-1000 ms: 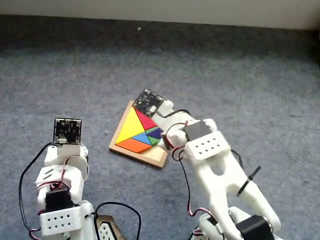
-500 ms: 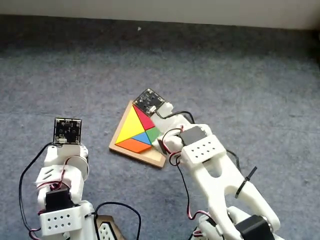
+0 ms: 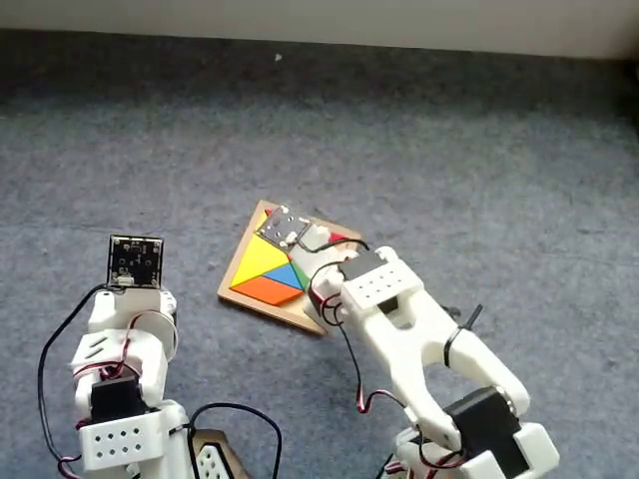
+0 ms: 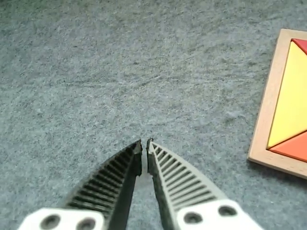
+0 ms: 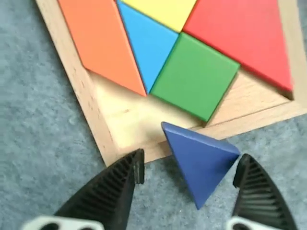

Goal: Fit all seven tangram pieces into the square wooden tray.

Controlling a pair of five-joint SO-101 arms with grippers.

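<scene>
- Your right pincer [image 5: 190, 167] is spread wide, gripping nothing. It hangs low over the near corner of the tray [image 5: 91, 103].
- The dark blue triangle [image 5: 204, 158] lies between its jaws. It sits tilted across the tray's rim, part over the wood and part over the grey table [image 5: 38, 143]. It is not seated.
- Seated flat in the tray: orange piece [image 5: 103, 43], light blue triangle [image 5: 148, 45], yellow piece [image 5: 163, 9], red triangle [image 5: 240, 33], green square [image 5: 194, 76].
- Bare wood shows in the corner below the orange and green pieces, and in a strip beside the red one.
- Your left pincer [image 4: 144, 143] is pressed together with nothing in it, over bare table and apart from the tray's side.
- Progress, my estimate: five in and one on the rim, so you are late in the task. I count six pieces and cannot place a seventh.
- Left to do: drop the dark blue triangle into the corner gap, then fill whatever gap remains.
</scene>
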